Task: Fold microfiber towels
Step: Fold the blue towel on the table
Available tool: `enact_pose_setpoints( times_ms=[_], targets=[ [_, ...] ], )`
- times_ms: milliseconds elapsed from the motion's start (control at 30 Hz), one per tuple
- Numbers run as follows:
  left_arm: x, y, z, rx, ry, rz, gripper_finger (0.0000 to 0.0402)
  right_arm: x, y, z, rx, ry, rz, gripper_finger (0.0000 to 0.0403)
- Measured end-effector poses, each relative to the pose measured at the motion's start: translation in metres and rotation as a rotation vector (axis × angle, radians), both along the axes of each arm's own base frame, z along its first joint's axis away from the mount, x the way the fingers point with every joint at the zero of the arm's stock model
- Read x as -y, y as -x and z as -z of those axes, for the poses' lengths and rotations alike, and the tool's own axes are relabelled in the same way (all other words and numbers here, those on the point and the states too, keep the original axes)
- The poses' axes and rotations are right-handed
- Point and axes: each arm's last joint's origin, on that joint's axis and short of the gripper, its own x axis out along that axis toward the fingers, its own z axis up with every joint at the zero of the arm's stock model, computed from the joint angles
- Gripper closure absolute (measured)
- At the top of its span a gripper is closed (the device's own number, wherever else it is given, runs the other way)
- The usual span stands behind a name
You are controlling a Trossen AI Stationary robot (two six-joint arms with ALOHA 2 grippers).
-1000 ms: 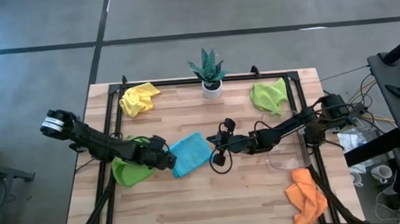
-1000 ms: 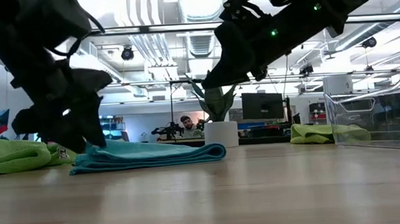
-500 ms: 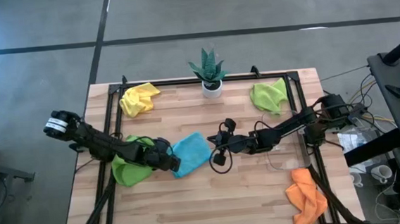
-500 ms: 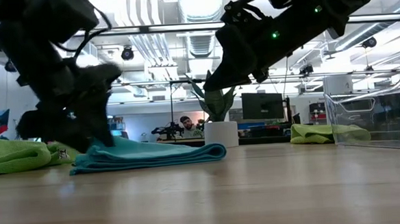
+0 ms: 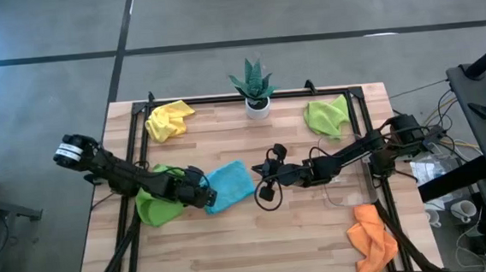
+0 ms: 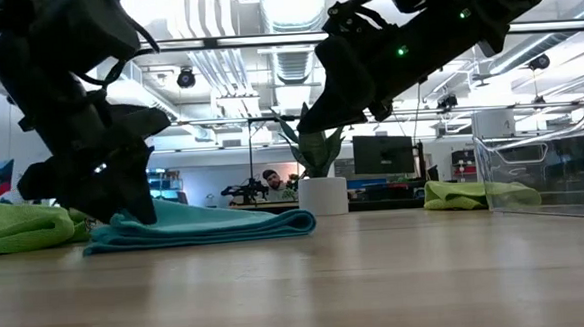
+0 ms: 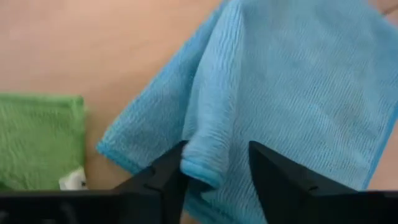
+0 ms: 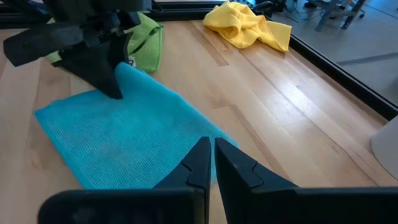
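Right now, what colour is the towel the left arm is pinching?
Light blue towel, clearest in the left wrist view.

Middle of worktop (image 5: 259,238): folded towel (image 5: 230,187), lying flat. Left gripper (image 5: 202,194) at that towel's left edge; just left of it, a second folded towel (image 5: 156,205). Right gripper (image 5: 264,188) just right of the middle towel. Back edge, centre: potted plant (image 5: 254,87). Back left corner: crumpled towel (image 5: 168,119). Back right: another towel (image 5: 327,116). Front right corner: a further towel (image 5: 373,239), near the edge. Plastic tray (image 5: 347,196) on the right side, behind that towel.
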Motion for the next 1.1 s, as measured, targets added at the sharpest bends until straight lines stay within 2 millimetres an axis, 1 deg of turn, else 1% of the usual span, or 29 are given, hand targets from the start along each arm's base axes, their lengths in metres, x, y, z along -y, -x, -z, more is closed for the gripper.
enact_pose_setpoints(
  times_ms=[67, 167, 200, 233, 300, 367, 500, 633, 733, 800, 867, 1000, 1100],
  targets=[
    [-0.001, -0.001, -0.002, 0.014, -0.026, -0.012, 0.0295, 0.0, 0.0, 0.0, 0.0, 0.0, 0.0, 0.0385],
    [-0.002, -0.002, -0.002, 0.023, -0.059, -0.029, 0.0372, 0.0, 0.0, 0.0, 0.001, -0.003, 0.002, 0.0385],
    [-0.003, -0.002, -0.002, 0.024, -0.068, -0.033, 0.0386, 0.0, 0.0, 0.0, 0.001, -0.003, 0.001, 0.0385],
    [-0.004, -0.002, -0.002, 0.026, -0.073, -0.039, 0.0391, 0.0, 0.0, 0.0, 0.001, -0.003, 0.001, 0.0385],
    [-0.006, -0.003, -0.003, 0.027, -0.074, -0.048, 0.0393, -0.001, 0.0, 0.0, 0.001, -0.003, 0.0, 0.0385],
    [-0.006, -0.006, -0.008, 0.046, -0.069, -0.051, 0.0399, -0.001, 0.0, 0.0, 0.001, -0.003, -0.002, 0.0385],
    [-0.007, -0.01, -0.027, 0.091, -0.053, -0.045, 0.04, -0.001, 0.0, 0.0, 0.001, -0.003, -0.003, 0.0385],
    [-0.007, -0.006, -0.05, 0.083, 0.019, -0.022, 0.0401, -0.003, 0.0, 0.0, 0.001, -0.006, -0.011, 0.0385],
    [-0.009, 0.004, -0.059, 0.049, 0.079, -0.028, 0.0401, -0.005, 0.0, 0.0, 0.001, -0.026, -0.036, 0.0385],
    [-0.012, 0.011, -0.056, -0.003, 0.085, -0.059, 0.0401, -0.005, 0.0, 0.0, -0.001, -0.035, -0.053, 0.0385],
    [-0.016, 0.015, -0.049, -0.039, 0.078, -0.084, 0.0401, -0.005, 0.0, 0.0, -0.001, -0.035, -0.053, 0.0385],
    [-0.02, 0.017, -0.031, -0.084, 0.111, -0.089, 0.0401, -0.005, 0.0, 0.0, -0.001, -0.035, -0.053, 0.0385],
    [-0.021, 0.018, -0.024, -0.145, 0.149, -0.072, 0.0401, -0.005, 0.0, 0.0, -0.001, -0.038, -0.058, 0.0385]
  ],
)
